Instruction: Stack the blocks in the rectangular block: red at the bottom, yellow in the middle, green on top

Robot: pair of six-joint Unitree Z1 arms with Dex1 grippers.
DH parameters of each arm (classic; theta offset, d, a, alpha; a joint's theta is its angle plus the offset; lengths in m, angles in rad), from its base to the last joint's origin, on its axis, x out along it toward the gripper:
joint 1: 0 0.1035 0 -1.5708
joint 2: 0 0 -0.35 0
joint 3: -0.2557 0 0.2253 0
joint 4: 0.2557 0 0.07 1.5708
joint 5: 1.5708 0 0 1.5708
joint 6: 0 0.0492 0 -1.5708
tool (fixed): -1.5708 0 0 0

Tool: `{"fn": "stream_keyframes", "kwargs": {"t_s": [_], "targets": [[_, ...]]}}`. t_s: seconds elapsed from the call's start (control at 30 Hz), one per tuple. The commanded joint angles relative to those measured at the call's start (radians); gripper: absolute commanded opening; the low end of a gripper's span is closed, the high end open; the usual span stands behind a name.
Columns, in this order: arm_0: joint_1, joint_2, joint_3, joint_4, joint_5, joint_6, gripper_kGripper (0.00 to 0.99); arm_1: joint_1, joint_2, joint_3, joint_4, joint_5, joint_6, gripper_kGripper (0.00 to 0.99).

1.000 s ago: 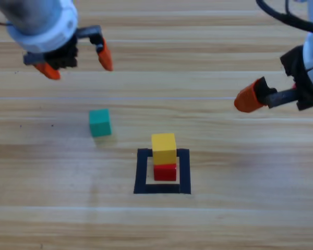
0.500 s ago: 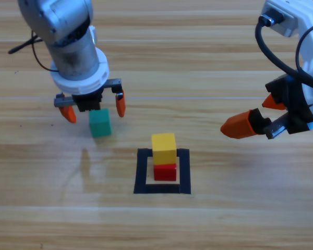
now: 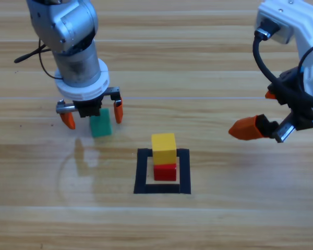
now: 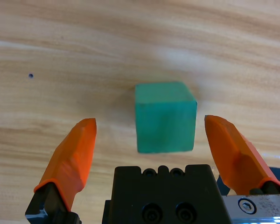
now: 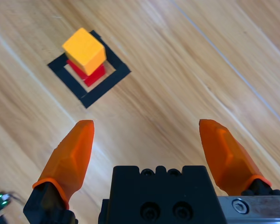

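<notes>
The green cube (image 3: pixel 100 126) (image 4: pixel 165 116) rests on the wood left of the black square outline (image 3: pixel 141 172) (image 5: pixel 104 87). My left gripper (image 3: pixel 92 114) (image 4: pixel 154 137) hangs open right over it, one orange jaw on each side, neither touching. Inside the outline the yellow cube (image 3: pixel 164 148) (image 5: pixel 84 50) sits on the red cube (image 3: pixel 165 172) (image 5: pixel 94 76). My right gripper (image 3: pixel 258 121) (image 5: pixel 147 149) is open at the right, away from the stack, with nothing between its jaws.
Bare wooden table (image 3: pixel 224 219) lies all around the outline. A black cable (image 3: pixel 28 54) trails behind the left arm, and another loops on the right arm at the top right.
The left gripper has come down from the upper left onto the green cube and now straddles it. The right arm has shifted and turned a little at the right.
</notes>
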Motion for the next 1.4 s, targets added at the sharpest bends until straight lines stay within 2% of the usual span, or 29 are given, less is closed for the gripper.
{"fn": "stream_keyframes", "kwargs": {"t_s": [0.03,0.23,0.4,0.53,0.63,0.67,0.77,0.87,0.93,1.03,1.07,1.13,1.27,1.4], "targets": [[0.021,0.083,-0.034,0.006,-0.001,-0.006,0.971,-0.026,0.024,0.032,-0.004,0.06,-0.004,0.986],[0.021,0.103,-0.049,0.006,-0.001,0.008,0.879,-0.026,0.021,0.04,-0.001,0.06,-0.003,0.986],[0.021,0.105,-0.053,0.006,-0.001,0.025,0.699,-0.026,0.018,0.043,-0.003,0.054,-0.003,0.986],[0.02,0.102,-0.064,0.006,0.003,0.042,0.469,-0.026,0.018,0.043,-0.003,0.054,0.0,0.986],[0.015,0.106,-0.084,0.03,0.007,0.062,0.178,-0.026,0.018,0.043,-0.003,0.052,0.002,0.986],[0.012,0.108,-0.092,0.038,0.01,0.066,0.137,-0.026,0.018,0.043,-0.003,0.052,0.002,0.986],[-0.002,0.118,-0.139,0.078,0.013,0.095,0.115,-0.026,0.019,0.045,-0.003,0.052,0.002,0.986],[-0.029,0.105,-0.247,0.191,0.042,0.122,0.115,-0.026,0.018,0.045,-0.003,0.052,0.005,0.986],[-0.032,0.028,-0.305,0.273,0.064,0.137,0.115,-0.026,0.016,0.046,-0.003,0.049,0.005,0.986],[-0.032,-0.109,-0.299,0.308,0.062,0.2,0.089,-0.026,0.013,0.048,-0.003,0.047,0.005,0.986],[-0.032,-0.15,-0.3,0.323,0.059,0.229,0.051,-0.026,0.01,0.049,-0.003,0.047,0.005,0.986],[-0.032,-0.227,-0.3,0.348,0.033,0.301,0.038,-0.026,0.007,0.051,-0.003,0.047,0.005,0.986],[-0.131,-0.33,-0.268,0.397,0.006,0.381,0.035,-0.026,0.001,0.054,-0.003,0.044,0.005,0.988],[-0.264,-0.325,-0.245,0.408,0.01,0.369,0.031,-0.026,-0.005,0.055,-0.003,0.043,0.005,0.988]]}}
